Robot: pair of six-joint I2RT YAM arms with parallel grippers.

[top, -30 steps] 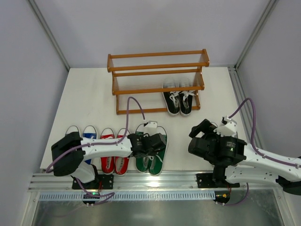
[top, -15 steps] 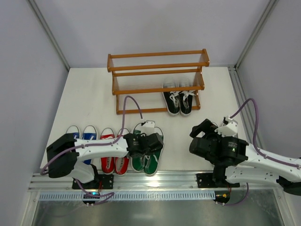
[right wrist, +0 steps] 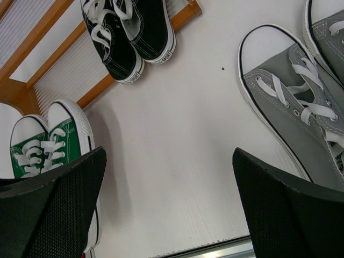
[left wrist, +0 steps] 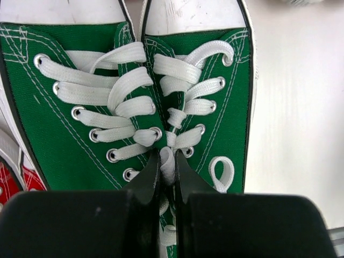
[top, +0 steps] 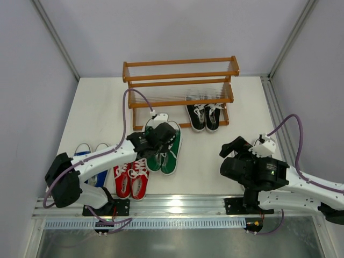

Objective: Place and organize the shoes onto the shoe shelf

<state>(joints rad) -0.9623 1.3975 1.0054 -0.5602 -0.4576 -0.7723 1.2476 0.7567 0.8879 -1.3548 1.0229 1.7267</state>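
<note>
The green pair (top: 165, 146) sits mid-frame in the overhead view, toes just short of the shoe shelf (top: 180, 80) and left of the black pair (top: 205, 116) on its lowest tier. My left fingers (left wrist: 145, 183) pinch the two inner collars together. The red pair (top: 131, 177) lies lower left on the table (top: 107, 113). My right fingers (right wrist: 54, 204) are spread wide, near a grey shoe (right wrist: 301, 102).

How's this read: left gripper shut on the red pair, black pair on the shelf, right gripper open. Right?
Wrong shoes. The left gripper is shut on the green pair, not the red pair, which lies ungripped; the left wrist view shows it. The rest stands: black pair on the shoe shelf, right gripper open.
</note>
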